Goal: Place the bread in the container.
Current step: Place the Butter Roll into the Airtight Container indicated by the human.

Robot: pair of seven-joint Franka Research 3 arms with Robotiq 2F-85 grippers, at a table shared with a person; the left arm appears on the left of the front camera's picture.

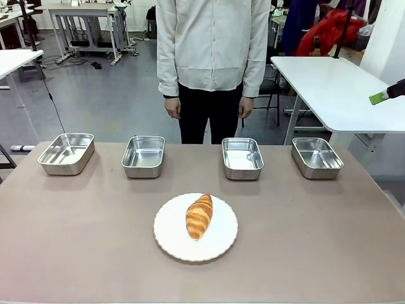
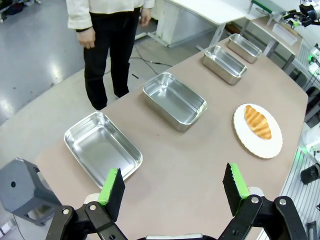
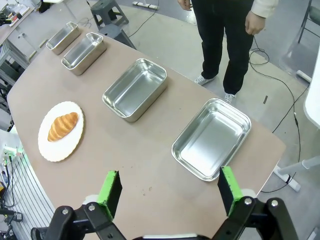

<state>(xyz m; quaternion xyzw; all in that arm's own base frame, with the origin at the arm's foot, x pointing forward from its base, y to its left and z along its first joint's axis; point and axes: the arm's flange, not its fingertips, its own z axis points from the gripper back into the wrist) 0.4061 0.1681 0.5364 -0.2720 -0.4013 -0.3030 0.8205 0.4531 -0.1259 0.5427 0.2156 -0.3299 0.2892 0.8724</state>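
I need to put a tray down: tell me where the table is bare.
Bare: the table left and right of the plate, and the strip between plate and pans. Crowded: the far edge, where four pans stand in a row.

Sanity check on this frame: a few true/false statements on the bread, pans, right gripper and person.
1. The bread lies on the white plate. True.
2. Four steel pans stand in a row on the table, on the person's side. True.
3. One pan already holds the bread. False: all four are empty.
4. The right gripper is shut on the bread. False: it is open and holds nothing.
5. The person is pointing at a pan. False: both hands hang at the person's sides.
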